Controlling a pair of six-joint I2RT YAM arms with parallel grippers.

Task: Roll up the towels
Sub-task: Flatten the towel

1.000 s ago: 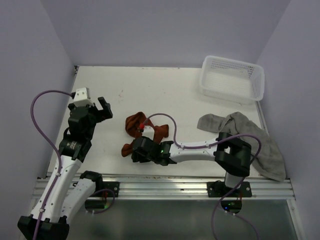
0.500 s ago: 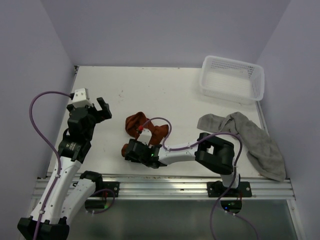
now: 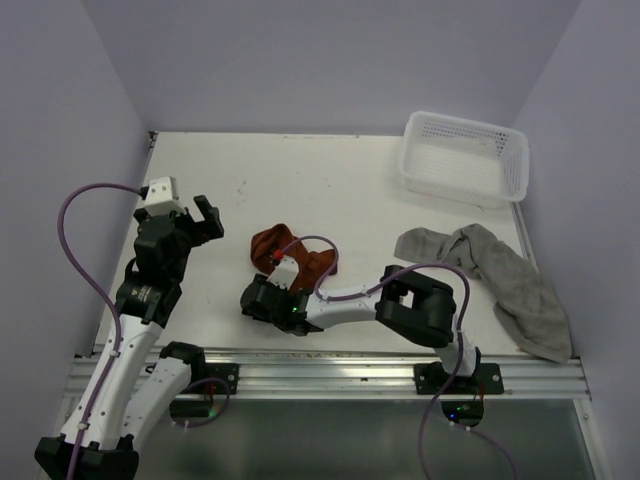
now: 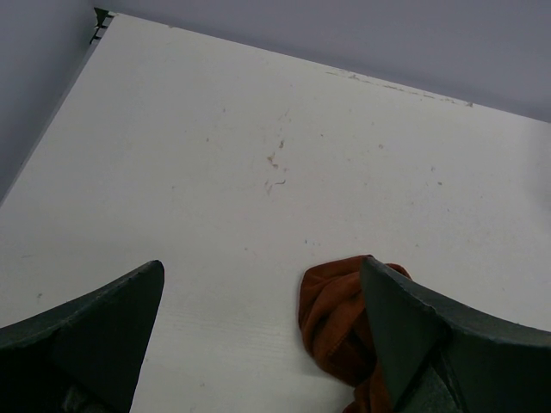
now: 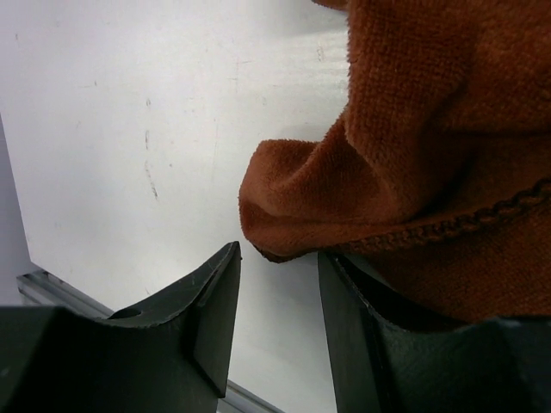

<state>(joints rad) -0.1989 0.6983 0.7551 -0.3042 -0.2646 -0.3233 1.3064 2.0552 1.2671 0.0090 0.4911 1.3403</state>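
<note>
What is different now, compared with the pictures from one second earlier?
The right arm's fingers slid leftward along the near edge of the crumpled rust-brown cloth towel, its elbow swinging left too. The left fingers, grey cloth towel and white mesh basket stayed put.

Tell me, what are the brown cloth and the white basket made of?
Rust-brown towel: soft fuzzy fabric, perhaps terry or microfibre, judging by its matte nap and stitched hem. White basket: probably moulded plastic, given its smooth, thin mesh walls.

Rust-brown towel; grey towel; white mesh basket; off-white table; lilac walls.
</note>
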